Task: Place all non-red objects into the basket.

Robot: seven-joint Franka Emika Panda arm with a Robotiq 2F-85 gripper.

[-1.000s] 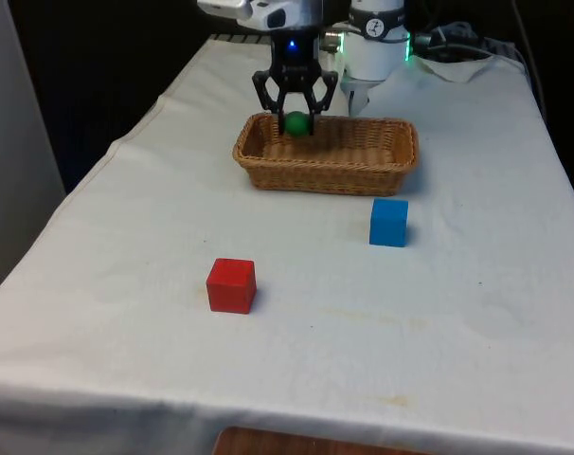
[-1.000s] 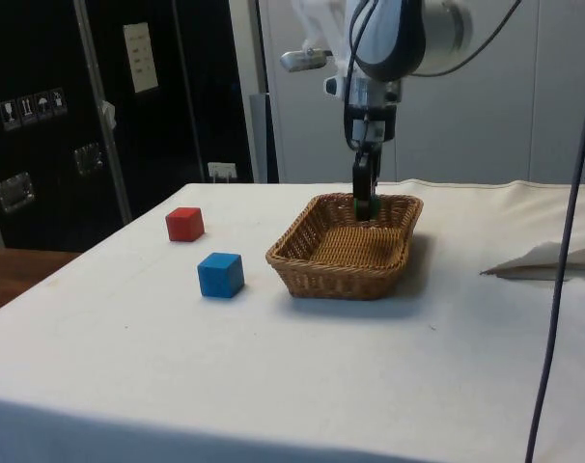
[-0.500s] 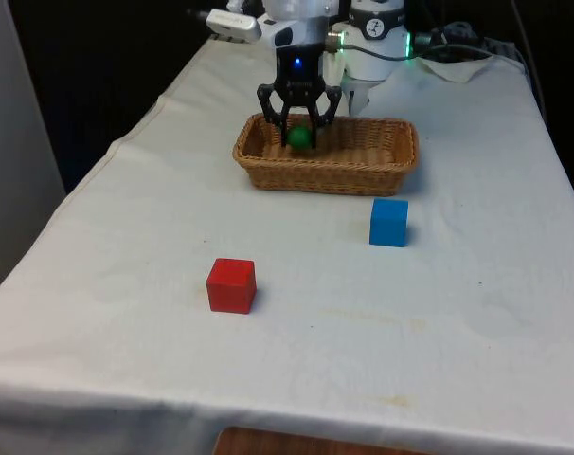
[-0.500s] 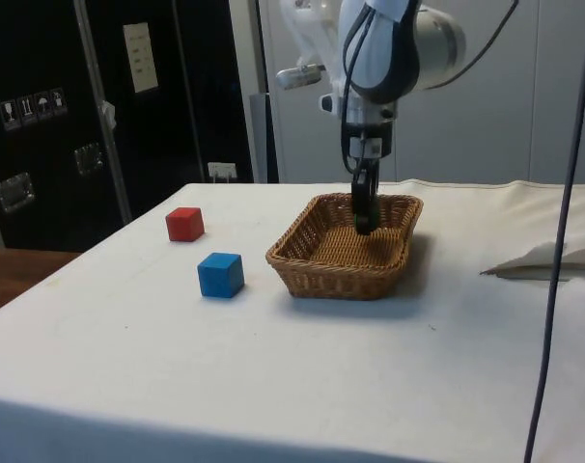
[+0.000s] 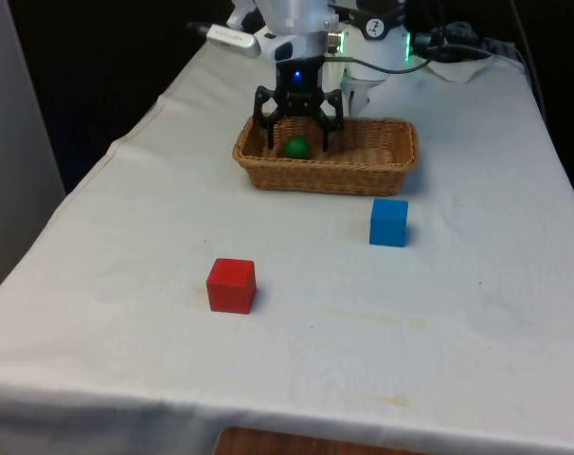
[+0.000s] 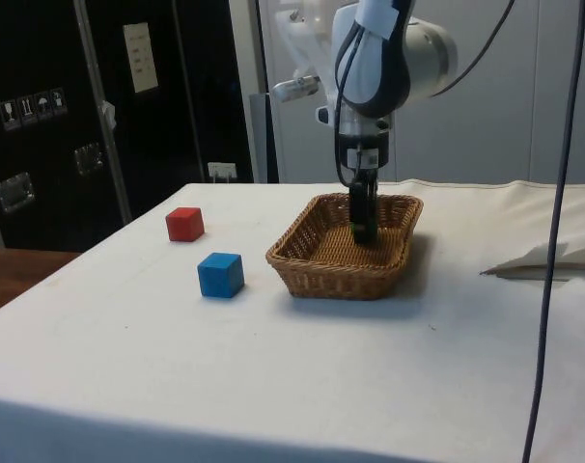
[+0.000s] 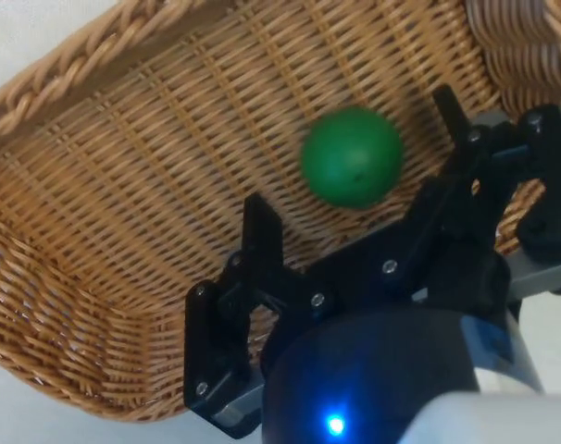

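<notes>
Wrist view shows the pincer (image 7: 355, 199) with its two fingers spread wide and nothing in their grip; the green ball (image 7: 352, 155) lies free on the woven floor of the basket (image 7: 123, 176), between the open fingers and touching neither. A second ago the ball sat clamped between the fingers above the basket; half a second ago it was lower, still gripped. Now the fingers have parted and the ball rests between them, as the front view confirms, with the ball (image 5: 297, 147) visible between the splayed fingers of the pincer (image 5: 298, 133) inside the basket (image 5: 382, 175).

So, by my judgement, one non-red thing is delivered. The blue cube (image 5: 388, 222) stands on the cloth outside the basket, in front of the pincer and off to the front view's right, well apart from it; it looks like the one remaining item to fetch. The red cube (image 5: 231, 284) sits farther out again, and the task leaves it alone.
</notes>
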